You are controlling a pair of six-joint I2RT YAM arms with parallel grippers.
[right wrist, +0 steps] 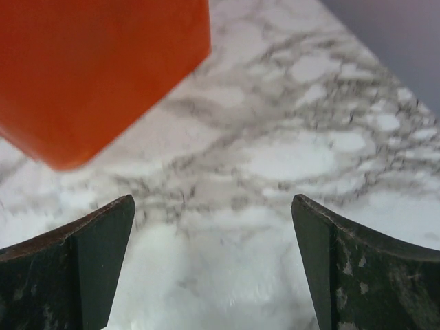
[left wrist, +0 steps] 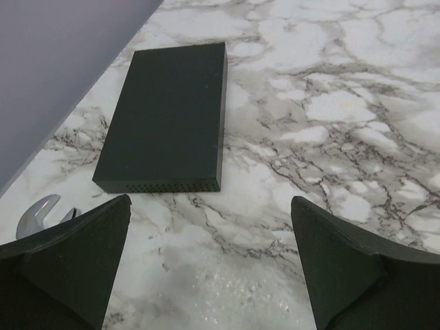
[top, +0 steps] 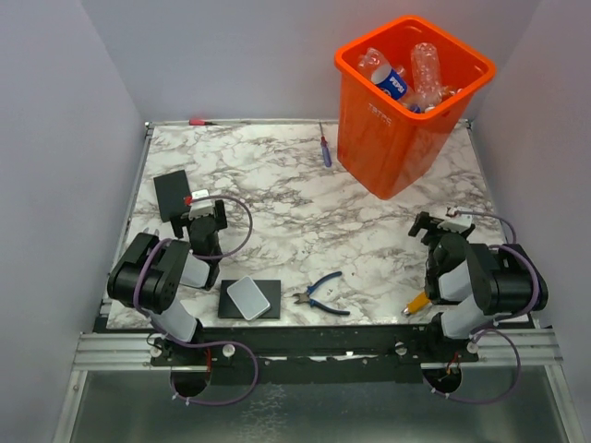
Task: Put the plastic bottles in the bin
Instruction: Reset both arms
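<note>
Marble-patterned table (top: 305,212) carries the bright orange bin (top: 383,148) at its far right corner, with the plastic bottles (top: 392,81) heaped inside it. The left pincer (left wrist: 210,201) and right pincer (right wrist: 213,199) both gape wide, gripping nothing, low over the table.

Nothing reads clearly: the embossed mark on the bin (top: 380,115) and the blue-labelled bottle (top: 394,84)'s white print are too small.

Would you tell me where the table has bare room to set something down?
The widest bare tabletop lies mid-table, bordered by the black box, the orange bin and the blue-handled pliers. The near edge is crowded: a black pad, the pliers and an orange-handled screwdriver.
</note>
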